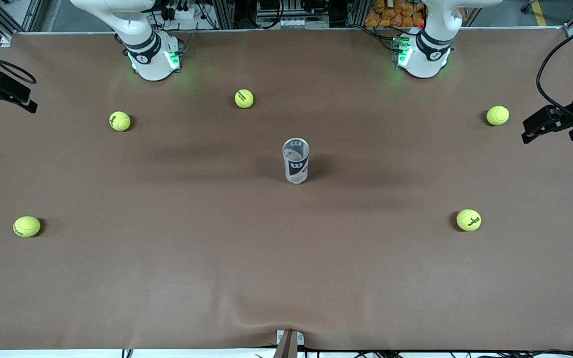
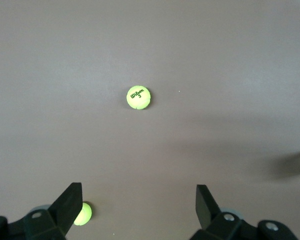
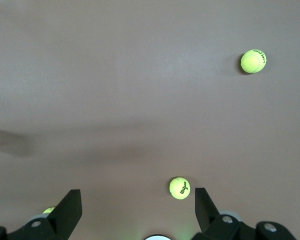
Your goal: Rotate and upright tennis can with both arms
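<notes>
The tennis can (image 1: 296, 161) stands upright mid-tabletop (image 1: 286, 268), well apart from the scattered balls. The left end effector (image 2: 140, 207) and right end effector (image 3: 138, 210) hang high over the tabletop's ends, fingers spread apart, holding nothing. The task looks finished; both arms should simply stay clear of the can.

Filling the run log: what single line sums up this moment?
tennis can: upright, mid-table, untouched | left tool: open, high over table | right tool: open, high over table
</notes>
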`<state>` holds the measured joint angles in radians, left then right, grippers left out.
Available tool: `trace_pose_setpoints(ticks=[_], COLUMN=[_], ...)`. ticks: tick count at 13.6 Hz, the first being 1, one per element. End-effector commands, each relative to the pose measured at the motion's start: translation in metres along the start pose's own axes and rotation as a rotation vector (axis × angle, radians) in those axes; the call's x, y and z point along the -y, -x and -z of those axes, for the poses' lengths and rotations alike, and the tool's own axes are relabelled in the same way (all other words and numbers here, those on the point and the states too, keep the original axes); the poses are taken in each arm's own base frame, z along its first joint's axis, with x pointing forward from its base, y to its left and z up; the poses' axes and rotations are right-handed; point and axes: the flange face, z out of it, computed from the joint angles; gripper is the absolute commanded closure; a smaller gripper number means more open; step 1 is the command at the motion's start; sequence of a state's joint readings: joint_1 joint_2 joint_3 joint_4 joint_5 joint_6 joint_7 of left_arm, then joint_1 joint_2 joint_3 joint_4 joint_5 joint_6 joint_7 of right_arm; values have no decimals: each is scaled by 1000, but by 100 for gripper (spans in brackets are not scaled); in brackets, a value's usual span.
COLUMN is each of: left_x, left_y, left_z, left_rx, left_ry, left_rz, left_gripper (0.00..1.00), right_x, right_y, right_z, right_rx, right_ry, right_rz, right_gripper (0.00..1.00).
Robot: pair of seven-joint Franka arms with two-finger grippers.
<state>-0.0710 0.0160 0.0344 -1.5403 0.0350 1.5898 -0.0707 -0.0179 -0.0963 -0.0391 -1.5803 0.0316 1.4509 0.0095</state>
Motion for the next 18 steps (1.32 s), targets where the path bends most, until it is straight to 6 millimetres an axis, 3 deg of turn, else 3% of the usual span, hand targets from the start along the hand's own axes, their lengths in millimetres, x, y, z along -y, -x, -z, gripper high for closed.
trace_pose_setpoints(ticks=[1,9,12,15,18], left_x=[1,5,21,28,32], left_y=[-1,2,2,16,23], left_z=[4,7,8,21,16], left_rx=[0,-3,-3,-4,26], left_ry=[-13,-22,-24,-17,-10], left_rz=[-17,-41,-26,-23,-49], left_gripper=[0,0,0,0,0], right_x=[-1,0,0,0,0], right_y=[-2,-2,-2,-2,-2], right_z=[5,4,4,4,4], right_rx=[-4,-3,-2,-2,-2], right_ry=[8,9,9,9,9], right_rz=[-8,-5,-3,-3,-3], right_gripper=[0,0,0,0,0])
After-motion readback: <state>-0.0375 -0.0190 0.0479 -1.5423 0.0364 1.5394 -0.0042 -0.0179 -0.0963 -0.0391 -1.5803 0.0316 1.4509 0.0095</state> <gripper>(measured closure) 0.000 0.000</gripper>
